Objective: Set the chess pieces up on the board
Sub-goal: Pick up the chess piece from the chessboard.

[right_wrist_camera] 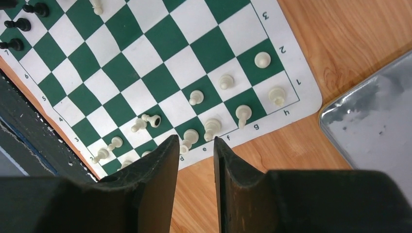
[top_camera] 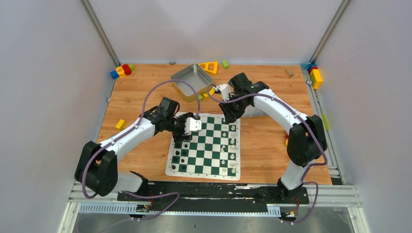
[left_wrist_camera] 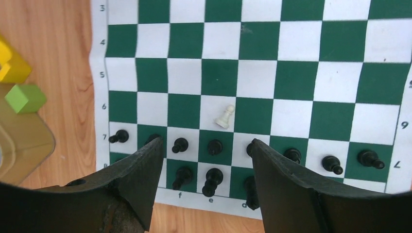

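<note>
The green-and-white board (top_camera: 208, 154) lies in the middle of the table. Black chess pieces (top_camera: 180, 154) stand along its left side and cream-white pieces (top_camera: 232, 145) along its right side. My left gripper (top_camera: 192, 125) hovers over the board's far left corner, open and empty. In the left wrist view its jaws (left_wrist_camera: 205, 141) straddle the black rows (left_wrist_camera: 214, 177), and a white pawn (left_wrist_camera: 225, 117) lies tipped on row 6. My right gripper (top_camera: 228, 114) hovers at the far right corner; its jaws (right_wrist_camera: 196, 138) stand slightly apart and empty above the white pieces (right_wrist_camera: 212, 127). One white piece (right_wrist_camera: 145, 121) lies toppled.
A grey metal tray (top_camera: 190, 80) sits behind the board, and another (right_wrist_camera: 374, 116) lies beside the board's right edge. Colourful toy blocks lie at the back left (top_camera: 122, 71), the back right (top_camera: 315, 75) and left of the board (top_camera: 120, 124). Walls enclose the table on three sides.
</note>
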Controlling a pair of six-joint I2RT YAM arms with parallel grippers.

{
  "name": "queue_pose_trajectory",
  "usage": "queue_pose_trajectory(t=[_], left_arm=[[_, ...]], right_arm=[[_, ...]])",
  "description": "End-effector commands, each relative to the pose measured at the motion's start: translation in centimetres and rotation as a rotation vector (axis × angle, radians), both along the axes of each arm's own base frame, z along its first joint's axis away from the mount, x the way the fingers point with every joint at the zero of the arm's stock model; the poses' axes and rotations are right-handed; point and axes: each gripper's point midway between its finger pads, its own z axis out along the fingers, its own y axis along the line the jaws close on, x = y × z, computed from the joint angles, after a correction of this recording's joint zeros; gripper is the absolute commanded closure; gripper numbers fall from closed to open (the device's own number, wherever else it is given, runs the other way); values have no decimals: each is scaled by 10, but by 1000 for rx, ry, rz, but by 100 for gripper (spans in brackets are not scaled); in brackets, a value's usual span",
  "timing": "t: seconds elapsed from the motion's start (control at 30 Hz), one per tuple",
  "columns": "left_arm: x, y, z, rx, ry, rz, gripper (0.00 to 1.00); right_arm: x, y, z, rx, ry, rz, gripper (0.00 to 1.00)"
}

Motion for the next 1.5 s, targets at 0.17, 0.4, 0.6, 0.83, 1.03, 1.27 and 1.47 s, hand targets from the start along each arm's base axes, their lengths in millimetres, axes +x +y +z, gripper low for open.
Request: queue_pose_trajectory(t=[0.17,0.4,0.6,0.83,1.03,1.27,1.47], left_arm=[[15,-18,-30,180,-67,-188,33],[20,-27,-46,253,-38,-208,43],[10,-28,-59,312,-15,-252,47],[3,-22,-67,356,10,-271,49],[5,-20,-73,382,13,-270,54],[2,-19,-77,391,26,-276,61],[1,-20,-76,390,38,-272,70]], right_arm=[[1,-21,14,112,-20,-71,69],[-1,-32,14,133,-19,-88,71],[-3,-36,13,144,-13,-90,72],[-5,-37,9,148,0,-90,73],[-6,-37,7,150,7,-88,73],[-8,-38,4,146,17,-89,74],[-8,-36,4,149,22,-88,75]])
